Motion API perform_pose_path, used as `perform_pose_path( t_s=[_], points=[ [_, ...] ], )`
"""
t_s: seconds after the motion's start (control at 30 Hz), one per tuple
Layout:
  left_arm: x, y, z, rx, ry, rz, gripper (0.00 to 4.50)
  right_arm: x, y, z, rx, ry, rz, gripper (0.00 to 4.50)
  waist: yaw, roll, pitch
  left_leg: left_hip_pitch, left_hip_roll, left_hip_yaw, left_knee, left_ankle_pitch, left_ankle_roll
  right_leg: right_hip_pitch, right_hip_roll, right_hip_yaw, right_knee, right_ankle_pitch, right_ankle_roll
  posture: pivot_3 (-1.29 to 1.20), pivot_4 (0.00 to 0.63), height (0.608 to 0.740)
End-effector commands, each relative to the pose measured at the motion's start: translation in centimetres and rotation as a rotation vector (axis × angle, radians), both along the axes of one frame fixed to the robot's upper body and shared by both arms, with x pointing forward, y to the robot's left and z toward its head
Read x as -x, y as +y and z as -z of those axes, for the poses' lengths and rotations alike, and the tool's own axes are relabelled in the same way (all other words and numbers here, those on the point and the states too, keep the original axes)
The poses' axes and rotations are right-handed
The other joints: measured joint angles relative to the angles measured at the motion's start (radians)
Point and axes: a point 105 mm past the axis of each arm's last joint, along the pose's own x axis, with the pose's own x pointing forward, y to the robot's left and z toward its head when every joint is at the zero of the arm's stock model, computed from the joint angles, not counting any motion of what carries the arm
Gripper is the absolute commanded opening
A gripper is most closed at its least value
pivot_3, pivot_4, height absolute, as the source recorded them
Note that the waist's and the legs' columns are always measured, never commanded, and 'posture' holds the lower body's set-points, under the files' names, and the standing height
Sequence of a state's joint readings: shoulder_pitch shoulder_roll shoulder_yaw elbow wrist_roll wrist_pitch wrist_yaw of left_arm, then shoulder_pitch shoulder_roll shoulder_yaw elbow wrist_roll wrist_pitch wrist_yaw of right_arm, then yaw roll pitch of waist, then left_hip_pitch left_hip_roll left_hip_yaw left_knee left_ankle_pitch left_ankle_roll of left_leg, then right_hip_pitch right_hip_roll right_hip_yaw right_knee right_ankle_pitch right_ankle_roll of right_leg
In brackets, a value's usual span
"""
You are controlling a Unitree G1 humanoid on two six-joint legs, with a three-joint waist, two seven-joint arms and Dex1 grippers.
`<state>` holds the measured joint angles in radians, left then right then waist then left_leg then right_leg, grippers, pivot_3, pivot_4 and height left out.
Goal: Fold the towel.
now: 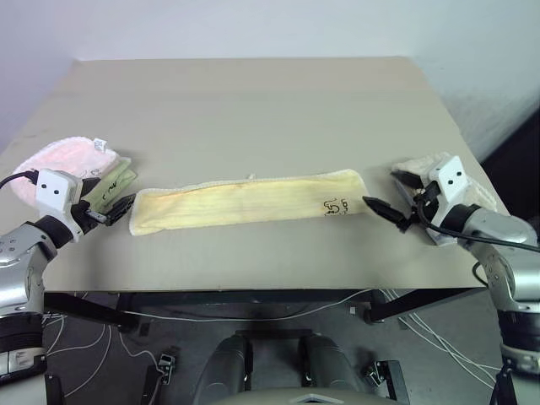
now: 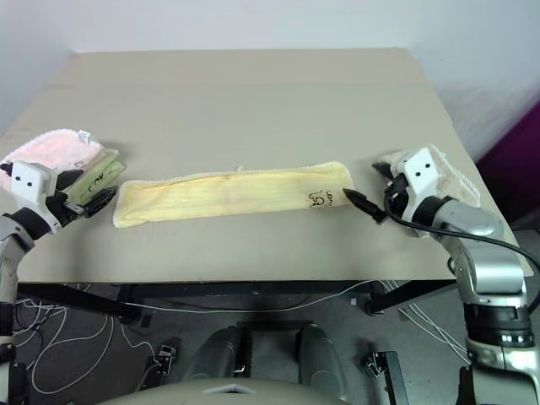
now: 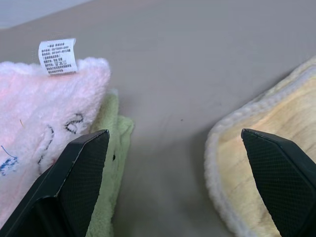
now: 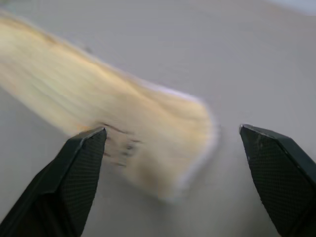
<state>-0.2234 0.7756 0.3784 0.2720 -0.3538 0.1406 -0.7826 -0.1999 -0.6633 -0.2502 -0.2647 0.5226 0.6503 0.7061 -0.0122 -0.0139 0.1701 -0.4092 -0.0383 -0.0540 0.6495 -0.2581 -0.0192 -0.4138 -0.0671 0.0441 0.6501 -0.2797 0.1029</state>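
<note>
Where the towel [image 1: 245, 202] lies across the middle of the left eye frame, it forms one long, narrow pale yellow band on the tan table [image 1: 253, 101], folded lengthwise and running from centre left to centre right with a slight upward slant toward the right. A small dark embroidered mark [image 1: 336, 205] sits near its right end, and a paler hemmed edge runs along its upper side.

At the left edge of the frame, the left gripper [image 1: 116, 207] hangs just off the towel's left end with its two black fingers spread wide and nothing between them. In the left wrist view the rounded end of the towel appears behind one fingertip [image 3: 276, 163], while bare table shows in the gap.

Just beside that gripper, toward the far left, a fluffy pink towel [image 1: 63, 160] with a white care label [image 3: 58, 56] rests on top of a light green cloth [image 1: 114, 181].

At the right of the frame, the right gripper [image 1: 390, 196] is also wide open and empty, close to the towel's right end but apart from it. Its wrist view shows the marked end of the towel, blurred, between and beyond the parted fingers [image 4: 84, 163]. Behind this gripper, near the table's right edge, lies a cream folded towel [image 1: 456, 181].
</note>
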Motion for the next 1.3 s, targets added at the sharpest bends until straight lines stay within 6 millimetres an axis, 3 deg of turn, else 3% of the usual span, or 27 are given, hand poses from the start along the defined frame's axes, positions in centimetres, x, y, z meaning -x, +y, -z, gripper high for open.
perform_pose_path(
  t_s=[0.03, 0.37, 0.67, 1.07, 1.3],
  points=[
    [0.2, -1.1, -2.2, -0.008, -0.075, 0.060, 4.49, 1.3, 1.0, -0.7, -0.205, 0.109, 0.018, 4.50, 0.000, 0.000, 0.000, 0.000, 0.000, 0.000, 0.000, 0.000, 0.000, 0.000, 0.000, 0.000, 0.000, 0.000, 0.000, 0.00, 0.150, 0.740],
    [2.0, -7.3, 0.8, -0.163, 0.083, 0.422, 4.49, 1.8, 2.2, 3.7, -0.611, 0.476, 0.237, 4.50, -0.002, 0.000, -0.001, 0.000, 0.000, 0.000, -0.002, 0.000, 0.000, 0.000, -0.001, 0.000, -0.001, 0.000, 0.000, 0.00, 0.150, 0.740],
    [2.0, -10.0, 1.5, -0.123, 0.084, 0.498, 4.49, -1.3, 2.4, 5.3, -0.887, 0.597, 0.454, 4.50, -0.007, 0.000, -0.001, 0.001, 0.000, 0.000, -0.002, 0.000, 0.000, 0.000, 0.000, 0.000, -0.001, 0.000, 0.000, 0.00, 0.150, 0.740],
    [3.3, -12.2, 2.6, -0.095, 0.105, 0.559, 4.49, -4.1, 0.9, 6.8, -1.005, 0.603, 0.654, 4.50, -0.006, -0.003, -0.003, 0.008, 0.000, 0.000, -0.002, 0.000, 0.000, 0.008, 0.002, -0.001, -0.001, 0.000, 0.000, 0.00, 0.150, 0.740],
    [3.7, -12.2, 3.0, -0.091, 0.114, 0.554, 4.50, -4.3, 0.9, 6.8, -1.047, 0.585, 0.664, 2.12, -0.004, -0.002, -0.004, 0.009, 0.000, 0.000, -0.002, 0.000, 0.000, 0.009, 0.002, -0.001, -0.001, 0.000, 0.000, 0.00, 0.150, 0.740]
  ],
)
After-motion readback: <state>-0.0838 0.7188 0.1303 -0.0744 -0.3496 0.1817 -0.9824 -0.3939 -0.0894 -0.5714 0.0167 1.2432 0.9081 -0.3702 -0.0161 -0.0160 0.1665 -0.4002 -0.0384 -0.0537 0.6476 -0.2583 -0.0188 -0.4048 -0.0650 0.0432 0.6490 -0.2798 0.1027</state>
